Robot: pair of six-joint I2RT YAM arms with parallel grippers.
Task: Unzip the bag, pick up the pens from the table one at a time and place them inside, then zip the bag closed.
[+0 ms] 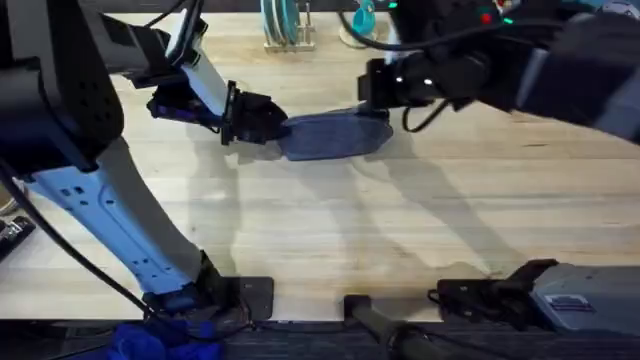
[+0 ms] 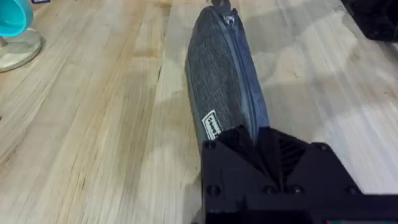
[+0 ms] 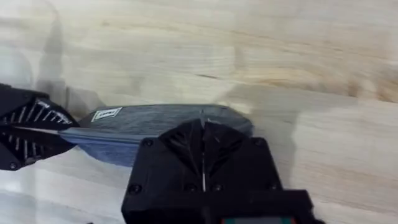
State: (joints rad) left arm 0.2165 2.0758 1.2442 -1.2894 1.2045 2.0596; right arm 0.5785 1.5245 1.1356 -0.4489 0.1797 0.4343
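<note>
Above the far middle of the counter [image 1: 400, 230], a light wooden surface of plank strips, the bag [image 1: 335, 135] is held up by its left end, lengthwise from left to right. It is recorded as a grey-blue fabric pouch of elongated oval shape, with a small white label [image 2: 212, 125] near its left end. Its zipper [image 2: 244, 81] is seen running along the top seam in the left wrist view, and over the visible length it is drawn closed (the pull itself is too small to be made out with certainty). The left pincer [image 1: 272, 127] is placed at the left end of the bag, its black fingers brought together on the fabric at that tip; the same grip is shown in the left wrist view [image 2: 261, 140] and, from the opposite side, in the right wrist view [image 3: 53, 129]. The right pincer [image 1: 378, 98] is placed at the right end of the bag, its fingers pressed together with the bag's end just beneath them [image 3: 203, 134]; whether fabric or a zipper part is caught between them cannot be told. At the far edge of the counter a rack [image 1: 285, 30] holding upright items and a teal object [image 1: 362, 20] on a pale base are noted, well apart from the bag.
</note>
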